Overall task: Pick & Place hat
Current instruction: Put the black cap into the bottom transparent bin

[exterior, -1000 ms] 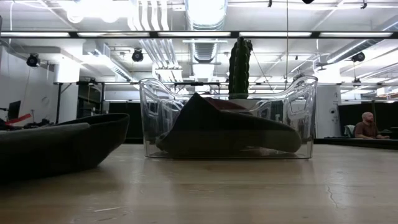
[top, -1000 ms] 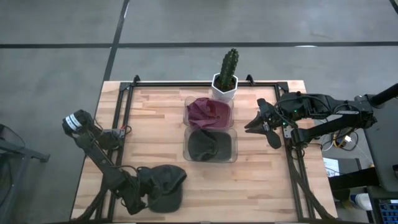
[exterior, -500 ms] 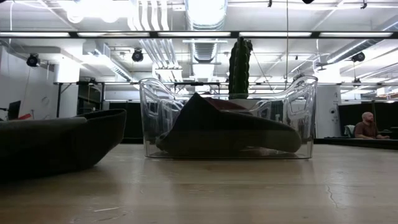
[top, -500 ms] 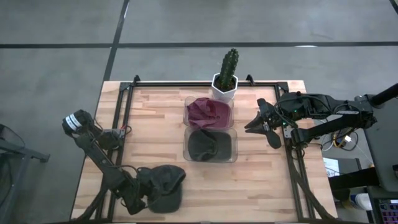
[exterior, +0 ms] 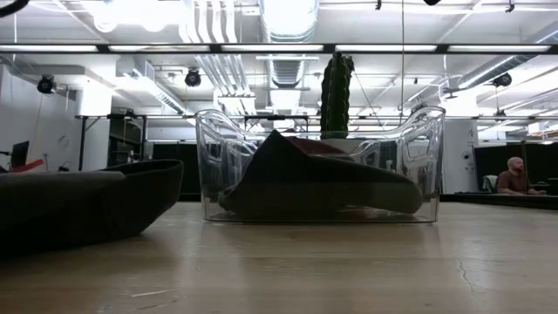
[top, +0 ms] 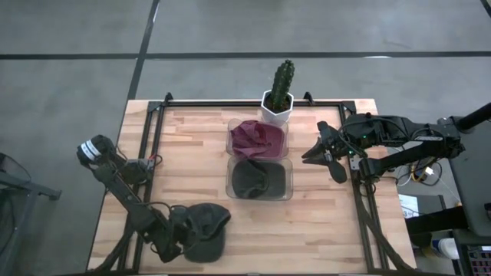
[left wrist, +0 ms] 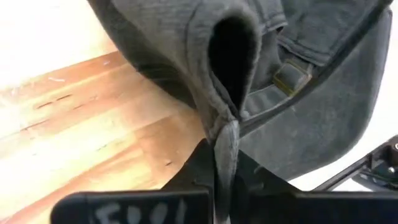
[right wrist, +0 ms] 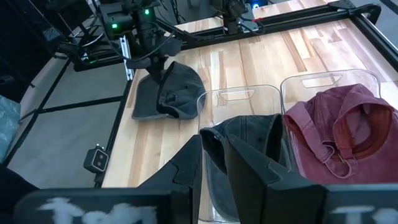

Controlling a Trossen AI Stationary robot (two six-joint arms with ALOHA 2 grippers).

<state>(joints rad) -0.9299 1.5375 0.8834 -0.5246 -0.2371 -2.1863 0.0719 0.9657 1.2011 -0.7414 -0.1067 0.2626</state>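
A grey hat lies on the wooden table near its near left corner, also seen low in the low view and far off in the right wrist view. My left gripper stands at the hat's left side, slanting down, shut on its edge. Two clear bins stand mid-table. The far bin holds a maroon hat and the near bin a dark grey hat. My right gripper waits raised over the table's right side, a narrow gap between its fingers, nothing in it. My left gripper pinches the hat's rim between its two fingers, near the back opening with the strap buckle. The cloth is doubled there and stands up in a loop beyond the fingertips. The fingers slant down from the table's left. The rest of the hat lies on the table.
A potted cactus stands at the far edge behind the bins. Black frame rails run along the table's left, right and far sides. Bare wood lies to the right of the hat and the bins.
My left gripper has shut on the hat's edge, staying in place. The hat's left side has been gathered in a little, and the rest of the hat has stayed on the table.
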